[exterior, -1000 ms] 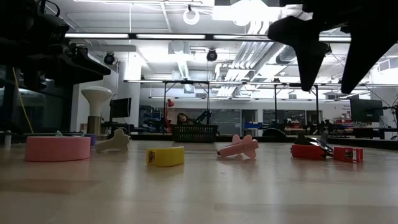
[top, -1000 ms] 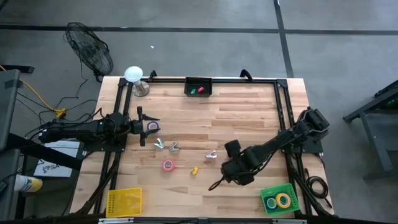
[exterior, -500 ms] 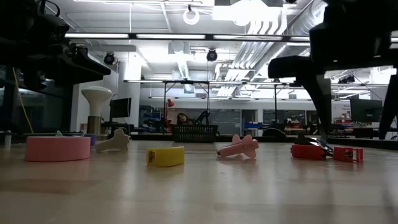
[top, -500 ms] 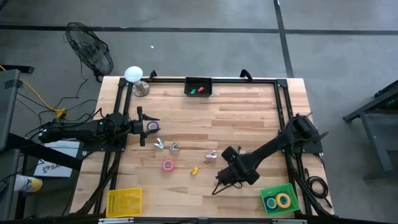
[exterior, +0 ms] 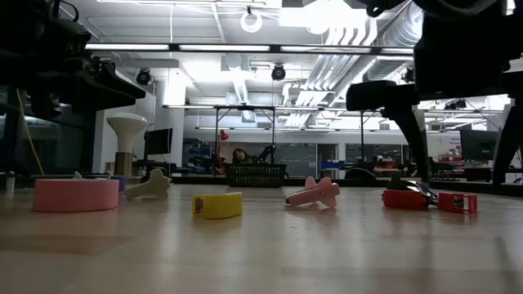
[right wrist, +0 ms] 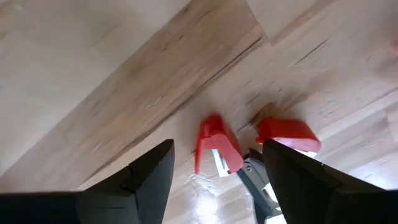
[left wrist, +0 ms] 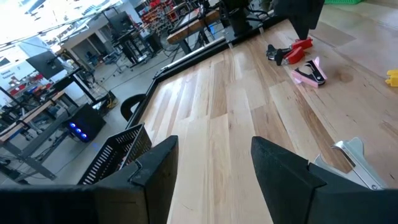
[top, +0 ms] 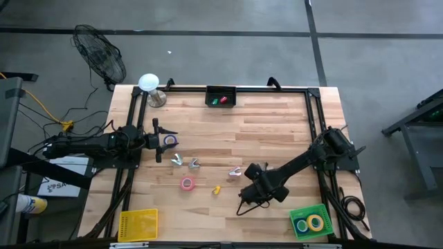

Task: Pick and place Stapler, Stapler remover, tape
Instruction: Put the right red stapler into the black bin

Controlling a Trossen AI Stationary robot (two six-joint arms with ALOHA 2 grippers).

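Two arms working; right gripper hovering open-fingered over red stapler remover, lower centre-right of high view; left gripper waiting parted, empty, mid-left; pink tape lying lower centre.

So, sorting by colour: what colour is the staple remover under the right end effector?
Red, with metal claws: the staple remover shows best in the right wrist view.

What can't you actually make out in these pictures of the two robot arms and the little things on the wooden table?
- Red staple remover: hidden under the right gripper in the high view.
- Purplish-blue tape ring: absent from the left wrist view; the left gripper isn't touching it.
- Black bin: its red and green contents are too small to identify.
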